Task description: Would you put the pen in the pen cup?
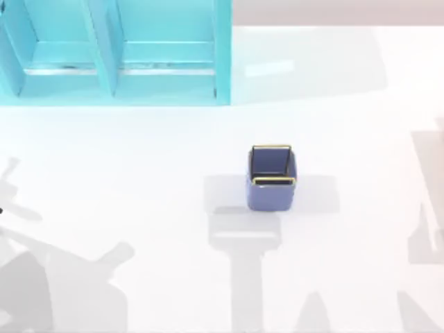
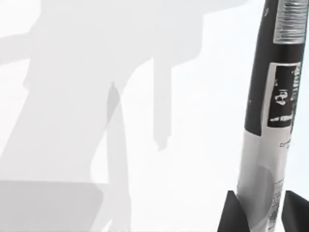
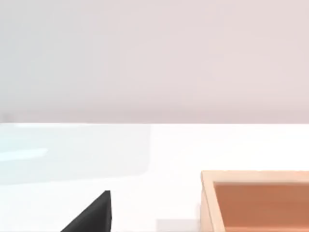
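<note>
A large turquoise shelf unit (image 1: 114, 52) with open compartments is set at the far left of the smooth white table (image 1: 139, 208), and a shallow orange-tan wooden tray (image 3: 256, 200) is seen on that table in the right wrist view, beside one dark fingertip of the right gripper, whose opening cannot be told. The small blue-violet square pen cup (image 1: 271, 177), round-cornered and thinly gold-rimmed, is stood upright near the table's middle. The slim silver-grey pen (image 2: 270, 121) with its black, labelled end is clamped between the dark fingers (image 2: 231, 215) of the left gripper (image 2: 263, 215), held above the table, its place relative to the cup untellable.
</note>
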`<state>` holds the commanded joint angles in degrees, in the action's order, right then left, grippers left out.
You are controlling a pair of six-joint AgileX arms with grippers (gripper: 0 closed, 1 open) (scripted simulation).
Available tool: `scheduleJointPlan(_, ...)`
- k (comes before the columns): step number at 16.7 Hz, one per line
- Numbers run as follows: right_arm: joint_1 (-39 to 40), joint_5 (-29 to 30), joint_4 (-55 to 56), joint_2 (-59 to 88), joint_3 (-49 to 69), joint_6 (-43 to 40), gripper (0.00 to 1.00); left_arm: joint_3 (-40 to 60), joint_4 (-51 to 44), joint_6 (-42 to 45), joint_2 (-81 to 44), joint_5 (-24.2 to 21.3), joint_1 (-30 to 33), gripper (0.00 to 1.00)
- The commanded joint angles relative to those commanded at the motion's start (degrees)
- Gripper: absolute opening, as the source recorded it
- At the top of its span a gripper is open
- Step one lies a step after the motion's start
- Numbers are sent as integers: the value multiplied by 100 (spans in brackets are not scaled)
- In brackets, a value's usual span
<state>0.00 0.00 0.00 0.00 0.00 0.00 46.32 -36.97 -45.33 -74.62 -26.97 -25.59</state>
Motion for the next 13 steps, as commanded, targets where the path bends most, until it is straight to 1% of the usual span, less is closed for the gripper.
scheduleJointPlan(2,0,0,0,0,0,0,100,181,-1,5,-454,735,627,0)
scheduleJointPlan(5,0,0,0,0,0,0,100,633,106,32,-1208,2141,1801,0)
scheduleJointPlan(8,0,0,0,0,0,0,100,1280,354,63,-1955,3759,3128,0)
scheduleJointPlan(13,0,0,0,0,0,0,100,2590,969,86,-3075,6613,5412,0)
